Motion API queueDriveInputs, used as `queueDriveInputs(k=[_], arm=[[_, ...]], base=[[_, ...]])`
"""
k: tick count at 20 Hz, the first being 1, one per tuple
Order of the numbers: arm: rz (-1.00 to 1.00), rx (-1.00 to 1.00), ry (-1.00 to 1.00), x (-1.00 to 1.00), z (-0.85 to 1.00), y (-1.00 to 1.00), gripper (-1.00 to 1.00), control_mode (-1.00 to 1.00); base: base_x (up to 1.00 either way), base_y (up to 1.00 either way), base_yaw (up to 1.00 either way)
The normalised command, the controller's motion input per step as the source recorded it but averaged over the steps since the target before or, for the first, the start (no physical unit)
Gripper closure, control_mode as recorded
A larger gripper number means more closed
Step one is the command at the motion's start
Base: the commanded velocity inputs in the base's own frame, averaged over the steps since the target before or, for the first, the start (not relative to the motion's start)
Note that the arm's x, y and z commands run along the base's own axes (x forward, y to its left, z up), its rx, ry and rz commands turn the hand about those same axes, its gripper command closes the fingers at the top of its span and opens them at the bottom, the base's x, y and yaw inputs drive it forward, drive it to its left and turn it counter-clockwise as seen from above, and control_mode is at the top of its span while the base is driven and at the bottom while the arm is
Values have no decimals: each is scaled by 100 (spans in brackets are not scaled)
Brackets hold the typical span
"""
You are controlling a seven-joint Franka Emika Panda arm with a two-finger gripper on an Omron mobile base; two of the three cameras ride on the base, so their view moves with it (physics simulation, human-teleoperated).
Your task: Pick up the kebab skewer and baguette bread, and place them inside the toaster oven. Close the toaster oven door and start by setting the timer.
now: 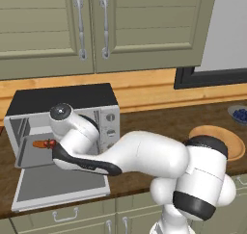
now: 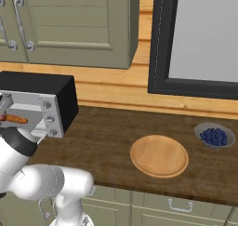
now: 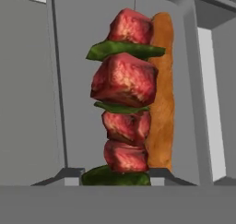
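The hand view looks into the toaster oven (image 3: 27, 103), where the kebab skewer (image 3: 124, 98) stands close before the lens, pinched at its lower end by the pincer (image 3: 116, 176), with the baguette bread (image 3: 162, 98) just behind it. The left base view shows the toaster oven door (image 1: 58, 187) lying flat open on the desk (image 1: 154, 120). The right base view shows a wooden plate (image 2: 159, 156) (bare) and a bowl of blueberries (image 2: 214, 136).

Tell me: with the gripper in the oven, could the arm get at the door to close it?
Not yet. The door lies flat open with bare counter beside it, but the gripper holds the skewer inside the oven and must release it and withdraw first.
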Motion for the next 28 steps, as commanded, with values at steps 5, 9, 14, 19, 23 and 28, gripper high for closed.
queueDriveInputs(k=[5, 9, 14, 19, 23, 28], arm=[[0, 7, 0, 3, -25, 20, 100, -100], [0, 2, 0, 4, -23, 0, 100, -100], [0, 1, 0, 3, -14, 0, 100, -100], [0, 2, -1, 7, -12, 0, 100, -100], [0, 3, 0, 5, -9, 0, -100, -100], [0, 3, 0, 0, -7, 0, -100, -100]], base=[[0, 0, 0], [0, 0, 0], [0, 0, 0], [0, 0, 0], [0, 0, 0], [0, 0, 0]])
